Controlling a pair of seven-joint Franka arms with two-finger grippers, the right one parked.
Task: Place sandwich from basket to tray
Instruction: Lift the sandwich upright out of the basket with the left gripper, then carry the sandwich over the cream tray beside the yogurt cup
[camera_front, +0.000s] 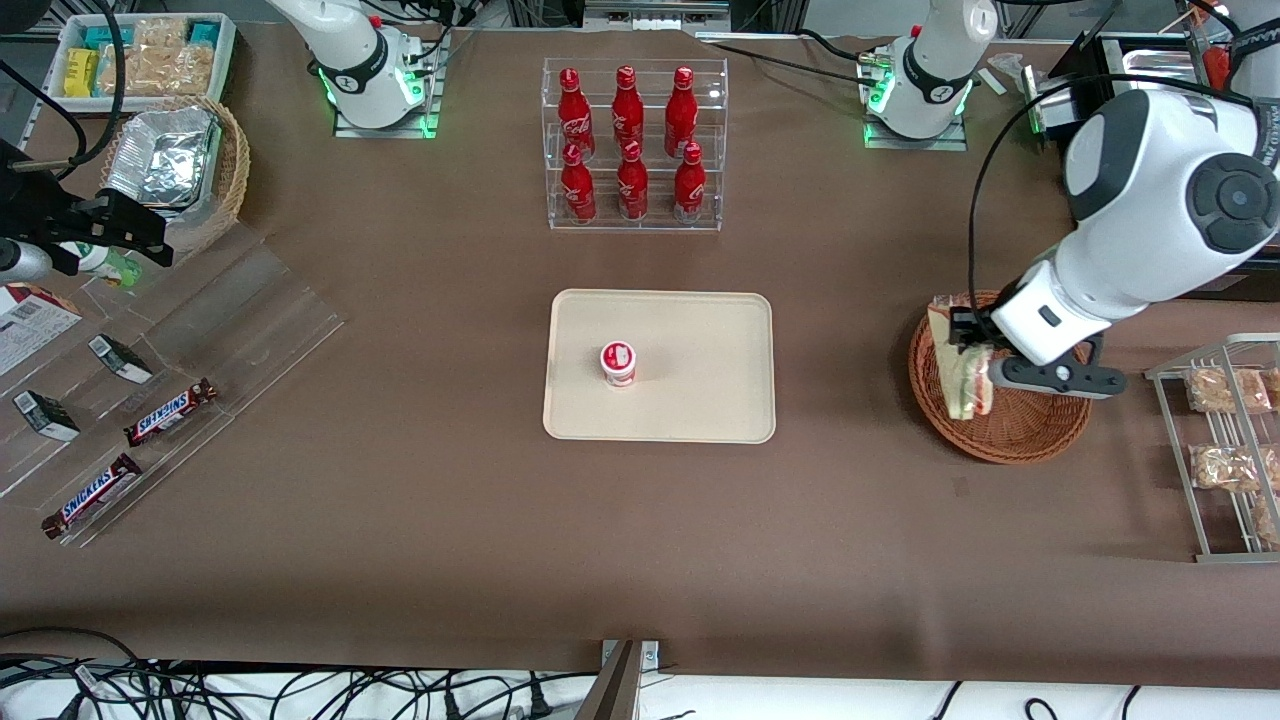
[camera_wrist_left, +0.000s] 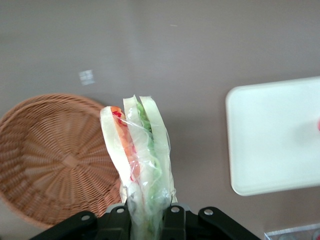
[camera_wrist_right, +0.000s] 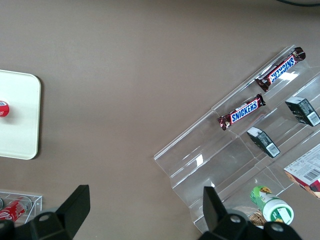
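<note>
The gripper (camera_front: 972, 352) pinches the sandwich (camera_front: 962, 365) by one end, holding it lifted above the basket (camera_front: 1010, 430), its long axis pointing away from the fingers. The tray (camera_front: 700, 400) lies well apart, toward the parked arm's end of the desk (camera_front: 400, 500).

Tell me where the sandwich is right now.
The sandwich is clamped in the gripper, raised above the basket at the working arm's end of the table; it has not reached the tray.
</note>
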